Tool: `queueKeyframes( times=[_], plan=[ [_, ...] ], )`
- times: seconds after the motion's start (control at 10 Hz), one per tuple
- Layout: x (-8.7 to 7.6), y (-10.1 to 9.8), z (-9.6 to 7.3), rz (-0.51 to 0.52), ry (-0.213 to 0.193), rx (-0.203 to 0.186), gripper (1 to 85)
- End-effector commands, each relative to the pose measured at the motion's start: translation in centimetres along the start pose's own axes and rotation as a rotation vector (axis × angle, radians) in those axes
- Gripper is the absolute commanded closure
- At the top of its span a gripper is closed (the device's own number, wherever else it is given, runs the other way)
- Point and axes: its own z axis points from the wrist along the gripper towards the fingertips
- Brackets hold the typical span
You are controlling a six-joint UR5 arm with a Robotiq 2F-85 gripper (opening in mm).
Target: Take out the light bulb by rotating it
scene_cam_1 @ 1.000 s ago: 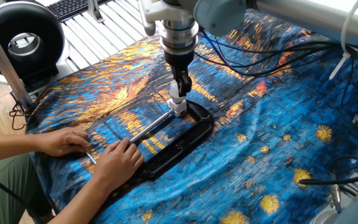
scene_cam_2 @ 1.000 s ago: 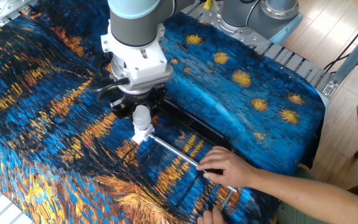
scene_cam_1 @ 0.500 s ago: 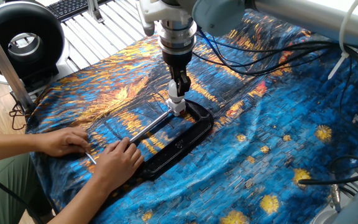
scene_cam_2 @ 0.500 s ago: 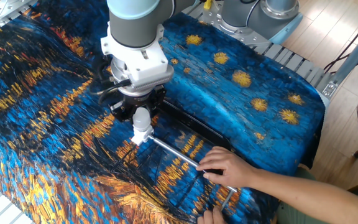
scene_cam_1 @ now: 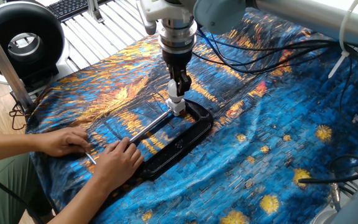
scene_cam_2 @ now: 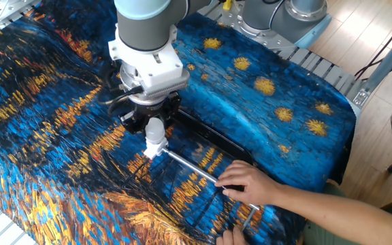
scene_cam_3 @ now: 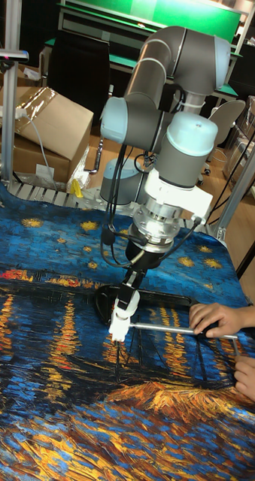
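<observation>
The light bulb (scene_cam_2: 154, 131) is small and white, and it stands upright in a white socket (scene_cam_2: 153, 147) at the end of a metal rod (scene_cam_2: 194, 167). My gripper (scene_cam_2: 154, 123) comes straight down from above and is shut on the bulb's globe. In one fixed view the black fingers (scene_cam_1: 178, 83) cover only part of the light bulb (scene_cam_1: 175, 98) above the socket (scene_cam_1: 178, 109). The tall fixed view shows the gripper (scene_cam_3: 132, 289) over the light bulb (scene_cam_3: 128, 302) and the socket (scene_cam_3: 119, 325).
A black tray (scene_cam_1: 194, 129) lies under the socket on the blue and orange patterned cloth (scene_cam_1: 278, 124). A person's two hands (scene_cam_1: 114, 160) hold the rod's far end. Cables (scene_cam_1: 260, 59) trail behind the arm. A black fan (scene_cam_1: 20, 40) stands at the table's corner.
The wrist above the gripper has hardly moved. The bulb, socket, rod and hands stay where they were.
</observation>
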Motion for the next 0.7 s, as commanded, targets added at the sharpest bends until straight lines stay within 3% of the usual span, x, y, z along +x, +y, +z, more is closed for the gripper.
queueKeyframes(
  times=[0.0,0.3,0.6],
  plan=[
    [-0.2,-0.1,-0.1,-0.03,-0.02,-0.006,29.3],
    [-0.1,-0.3,-0.1,-0.051,-0.02,-0.001,17.0],
    [1.3,1.3,-0.5,0.062,0.011,-0.053,12.7]
  ],
)
